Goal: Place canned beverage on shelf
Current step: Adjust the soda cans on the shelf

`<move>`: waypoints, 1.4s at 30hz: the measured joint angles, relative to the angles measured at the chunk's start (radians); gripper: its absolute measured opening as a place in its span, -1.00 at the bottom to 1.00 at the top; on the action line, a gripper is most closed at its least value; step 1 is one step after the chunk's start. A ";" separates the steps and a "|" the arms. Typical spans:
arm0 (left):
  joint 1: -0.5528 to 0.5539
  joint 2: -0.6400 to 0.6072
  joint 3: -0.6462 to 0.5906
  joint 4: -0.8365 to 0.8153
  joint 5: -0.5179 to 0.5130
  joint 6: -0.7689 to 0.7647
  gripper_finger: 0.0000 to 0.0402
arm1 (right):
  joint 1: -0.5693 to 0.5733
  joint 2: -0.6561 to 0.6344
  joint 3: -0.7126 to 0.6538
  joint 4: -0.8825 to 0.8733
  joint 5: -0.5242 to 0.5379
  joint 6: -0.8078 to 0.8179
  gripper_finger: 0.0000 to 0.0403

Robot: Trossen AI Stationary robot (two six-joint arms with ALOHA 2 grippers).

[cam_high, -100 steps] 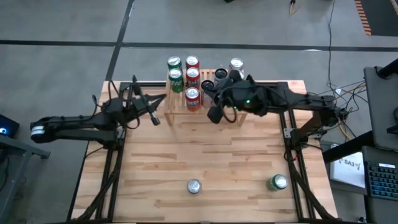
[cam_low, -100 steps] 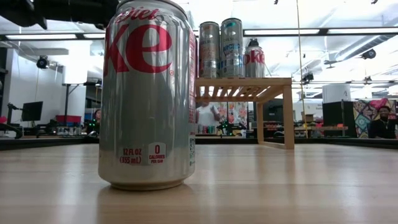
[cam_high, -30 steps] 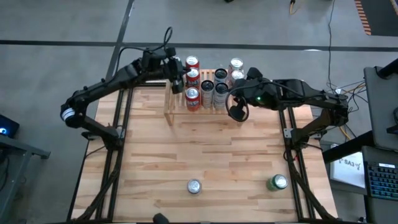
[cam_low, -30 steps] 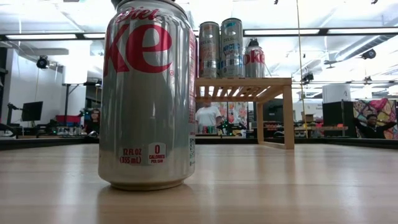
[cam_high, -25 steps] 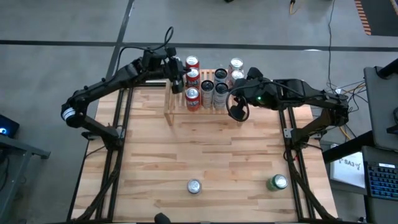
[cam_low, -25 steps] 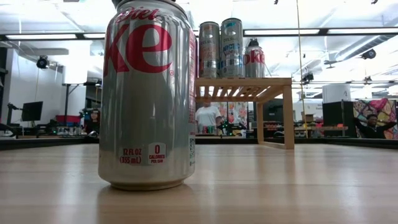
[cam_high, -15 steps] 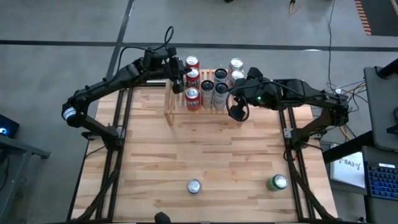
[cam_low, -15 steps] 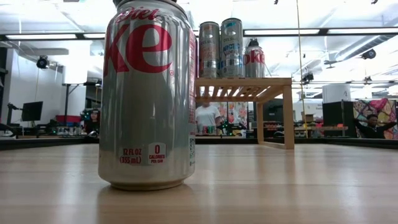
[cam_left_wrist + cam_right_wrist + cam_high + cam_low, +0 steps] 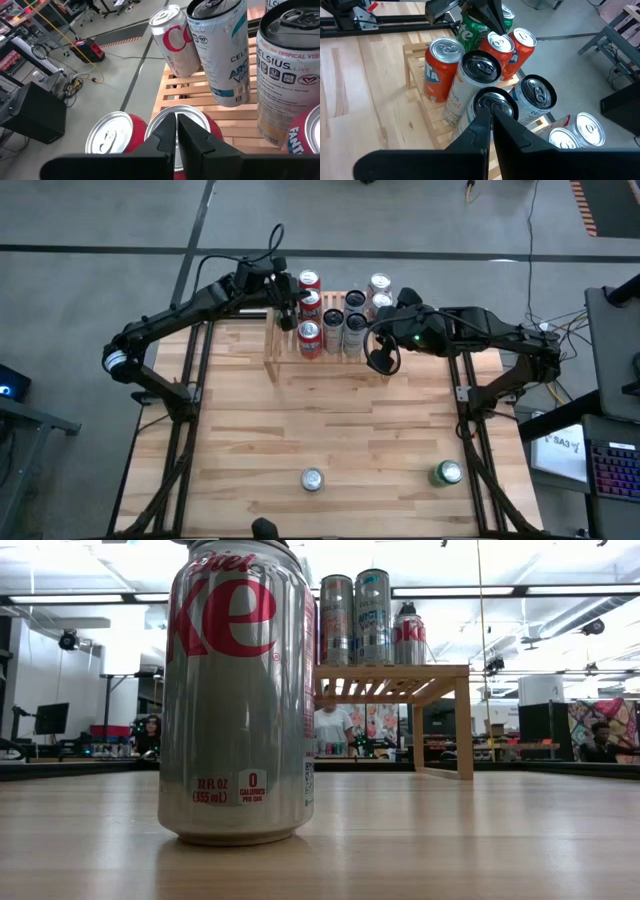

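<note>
Hovering over the crowded shelf (image 9: pixel 325 360), both grippers are holding nothing; the left gripper (image 9: pixel 287 298) and right gripper (image 9: pixel 381 360) are keeping their fingers pressed together, probably for nudging cans; two cans are waiting on the table: a silver can (image 9: pixel 313 479) and a green can (image 9: pixel 447 473).
</note>
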 joint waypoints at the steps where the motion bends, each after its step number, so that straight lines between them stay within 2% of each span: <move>1: 0.002 0.000 0.000 0.000 0.000 0.001 -1.00 | 0.000 0.000 0.000 0.000 0.000 0.000 -0.95; 20: 0.003 -0.003 0.000 -0.097 -0.002 0.001 -1.00 | 0.000 0.001 0.000 0.000 0.000 0.004 -0.95; 42: 0.001 -0.001 0.014 -0.093 -0.002 -0.021 -1.00 | 0.000 0.000 0.000 0.021 -0.002 -0.038 -0.95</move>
